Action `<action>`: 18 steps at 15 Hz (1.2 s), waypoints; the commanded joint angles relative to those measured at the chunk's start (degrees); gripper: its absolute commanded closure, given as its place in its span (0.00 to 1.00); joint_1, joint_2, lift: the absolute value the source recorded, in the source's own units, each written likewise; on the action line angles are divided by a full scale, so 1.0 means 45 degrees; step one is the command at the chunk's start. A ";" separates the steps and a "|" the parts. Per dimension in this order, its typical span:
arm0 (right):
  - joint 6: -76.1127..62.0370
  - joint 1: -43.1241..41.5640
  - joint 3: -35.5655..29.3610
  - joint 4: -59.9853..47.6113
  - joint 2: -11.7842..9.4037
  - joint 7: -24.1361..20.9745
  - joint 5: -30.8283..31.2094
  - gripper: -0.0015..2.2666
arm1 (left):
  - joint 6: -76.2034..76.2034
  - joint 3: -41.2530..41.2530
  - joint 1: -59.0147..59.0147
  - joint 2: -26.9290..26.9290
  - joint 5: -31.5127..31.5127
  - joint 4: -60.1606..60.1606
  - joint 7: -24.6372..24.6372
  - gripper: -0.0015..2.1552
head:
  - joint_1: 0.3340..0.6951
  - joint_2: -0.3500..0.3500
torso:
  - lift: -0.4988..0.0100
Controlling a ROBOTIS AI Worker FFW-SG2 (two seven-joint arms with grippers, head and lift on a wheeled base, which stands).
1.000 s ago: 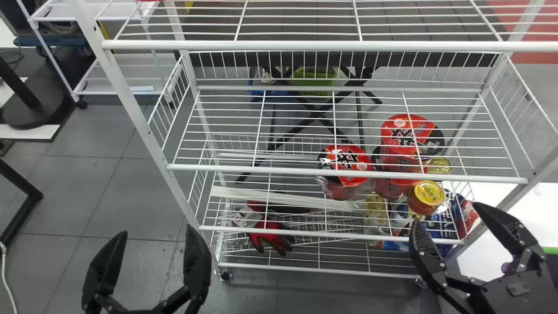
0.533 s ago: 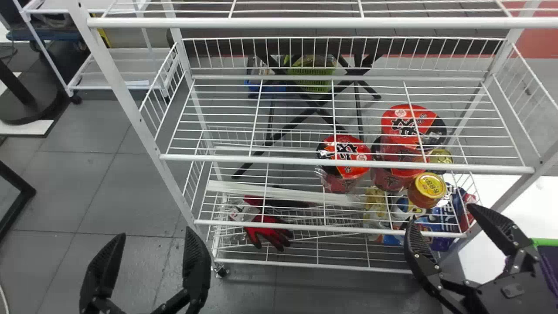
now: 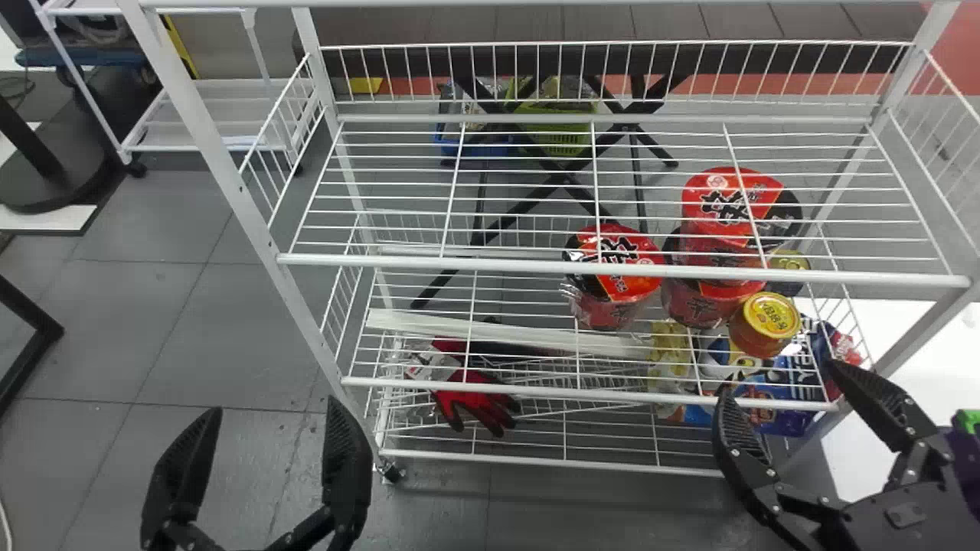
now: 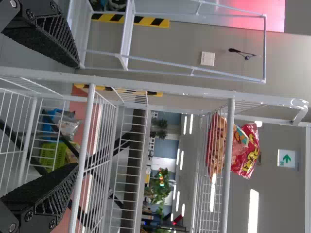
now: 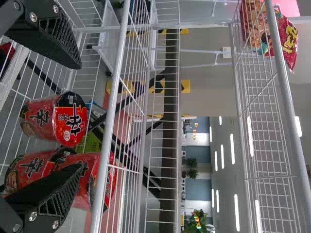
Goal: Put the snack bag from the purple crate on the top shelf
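Nearest, the black two-fingered left gripper (image 3: 276,404) and its matching right gripper (image 3: 779,375) both have their jaws spread apart. Beside the right one is a purple crate with a green edge (image 3: 966,478). Beyond, red-and-black round noodle tubs (image 3: 612,264) stand in a white wire rack (image 3: 459,262); the glossy red snack bag (image 5: 284,41) (yellow lettering and all) sits on its top shelf.

Counted, right of centre: three noodle cups (image 3: 622,283), two stacked; two gold-lidded jars (image 3: 768,317). Lower centre: at least one red glove (image 3: 476,399). Upper centre: one green basket (image 3: 563,130), one blue basket (image 3: 471,143). Top shelf: at least one snack bag (image 4: 245,162).
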 commanded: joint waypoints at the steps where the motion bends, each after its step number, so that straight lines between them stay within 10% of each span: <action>1: 0.0000 -0.0026 0.0011 0.0036 0.0000 -0.0002 -0.0018 0.04 | -0.0024 0.0000 -0.0023 0.0009 -0.0002 0.0000 -0.0005 0.04 | 1.00 0.60 | 0.16; 18: -0.1211 0.0267 -0.0184 0.0075 -0.0234 0.0155 -0.0389 0.04 | -0.0297 -0.0078 0.0016 -0.0030 -0.0022 -0.0039 0.0034 0.04 | 1.00 0.58 | 0.09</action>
